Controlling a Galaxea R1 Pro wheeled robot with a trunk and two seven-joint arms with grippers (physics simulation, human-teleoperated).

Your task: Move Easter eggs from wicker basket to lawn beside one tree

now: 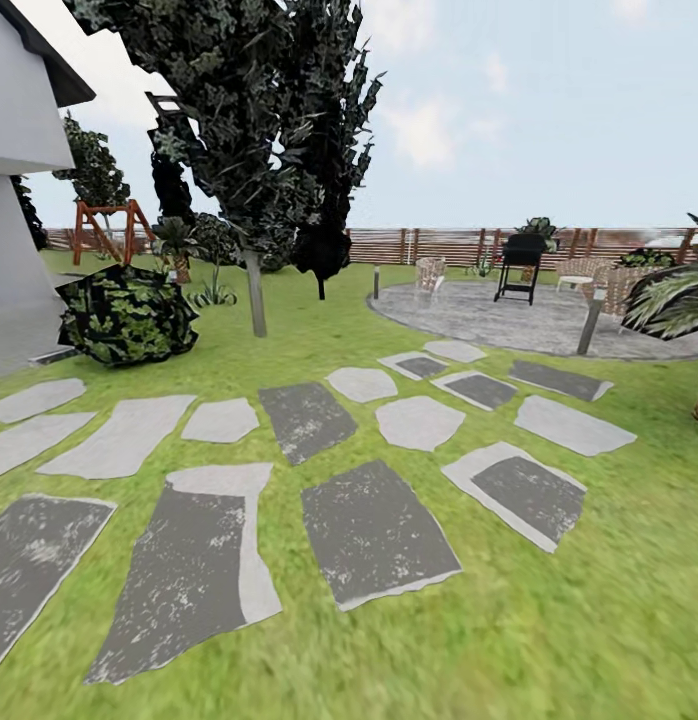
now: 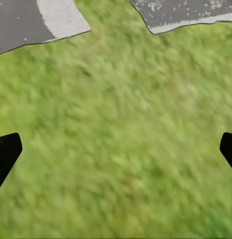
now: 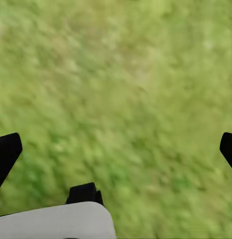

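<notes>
Garden lawn (image 1: 319,360), grey stepping stones (image 1: 374,530) across its middle.
Left tool (image 2: 116,149) and right tool (image 3: 116,149): fingers wide apart, empty, over grass. Pale-trunked tree (image 1: 255,292) at lawn's far side, beside bush (image 1: 129,315).

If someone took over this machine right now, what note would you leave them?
Left end effector: open, nothing in it, over bare lawn by stepping stones.
Right end effector: open, nothing in it, over grass.
The head view looks across stepping stones toward a paved patio with a grill, a dark-leaved tree and a bush.
No eggs or basket in sight, so progress cannot be judged.
Left to do: find the basket, move all three eggs beside one tree.
</notes>
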